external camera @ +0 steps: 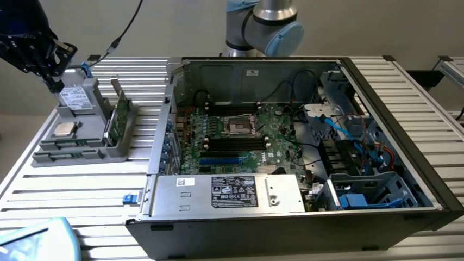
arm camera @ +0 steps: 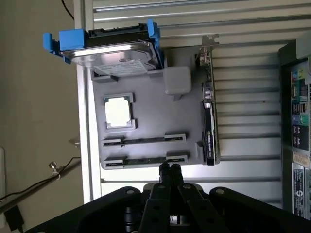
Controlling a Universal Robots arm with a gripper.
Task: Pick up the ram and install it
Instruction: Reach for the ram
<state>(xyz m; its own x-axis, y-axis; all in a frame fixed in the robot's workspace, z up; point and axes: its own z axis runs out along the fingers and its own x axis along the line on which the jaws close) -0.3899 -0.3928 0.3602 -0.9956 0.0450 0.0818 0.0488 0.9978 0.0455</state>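
Two ram sticks (arm camera: 145, 140) (arm camera: 144, 158) stand on edge in the slots of a grey holder tray (arm camera: 160, 116); in the exterior view they are thin dark strips (external camera: 71, 143) at the tray's (external camera: 51, 160) near end. My gripper (arm camera: 169, 169) hangs above the tray with its black fingers pressed together and nothing between them. In the exterior view the gripper (external camera: 54, 86) is at the upper left, well above the table. The open computer case (external camera: 406, 136) fills the middle, with black memory slots (external camera: 236, 142) on the motherboard.
The tray also carries a hard drive (arm camera: 114, 52) in a blue bracket, a silver processor chip (arm camera: 118, 110) and an upright green card (arm camera: 208, 114). A silver power supply (external camera: 228, 191) lies at the case's near side. Cables (external camera: 348, 136) crowd the case's right side in the exterior view.
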